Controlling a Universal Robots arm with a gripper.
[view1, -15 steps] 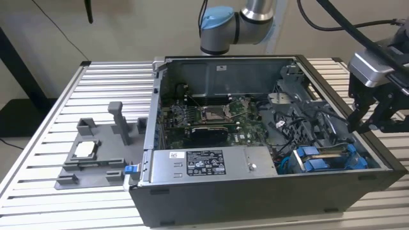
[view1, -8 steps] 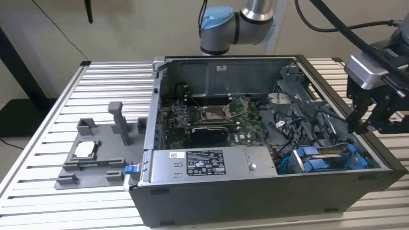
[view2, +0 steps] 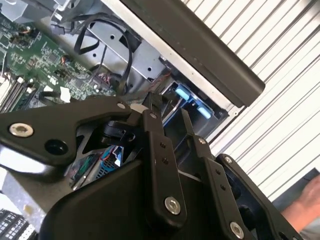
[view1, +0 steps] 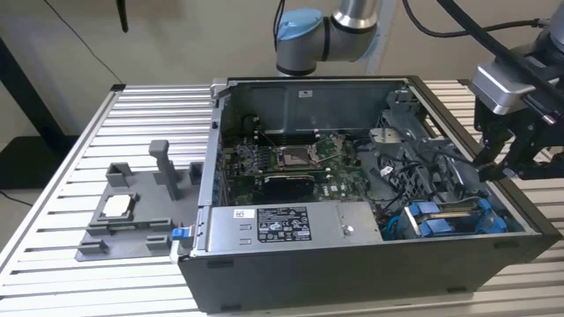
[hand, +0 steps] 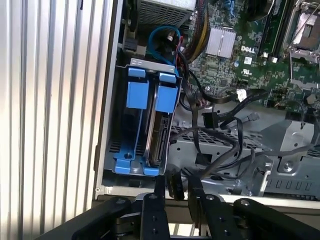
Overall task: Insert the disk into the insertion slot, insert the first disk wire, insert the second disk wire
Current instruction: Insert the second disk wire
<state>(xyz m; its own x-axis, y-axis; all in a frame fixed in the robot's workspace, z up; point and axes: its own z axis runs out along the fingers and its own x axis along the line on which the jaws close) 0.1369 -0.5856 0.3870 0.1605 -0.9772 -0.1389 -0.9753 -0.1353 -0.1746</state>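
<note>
The disk (hand: 159,134) stands on edge in the insertion slot (hand: 131,127), a grey metal bay with blue rails at the case's corner. Its connector edge faces the black wires. In the exterior view the slot (view1: 450,216) lies at the case's near right. Two loose black wire ends (hand: 209,120) (hand: 248,118) lie unplugged over the metal floor beside the bay. My gripper (hand: 175,192) hangs over the case's wall just past the bay, open by a narrow gap. I also see the gripper (view1: 500,165) above the case's right wall in the exterior view, and in the second wrist view (view2: 169,111).
A grey plastic tray (view1: 123,228) with upright posts holds a small silver chip (view1: 117,207) at the exterior view's left. The power supply (view1: 282,224) and motherboard (view1: 291,158) fill the case. A hand (view2: 305,205) shows over the slatted table (view1: 79,165).
</note>
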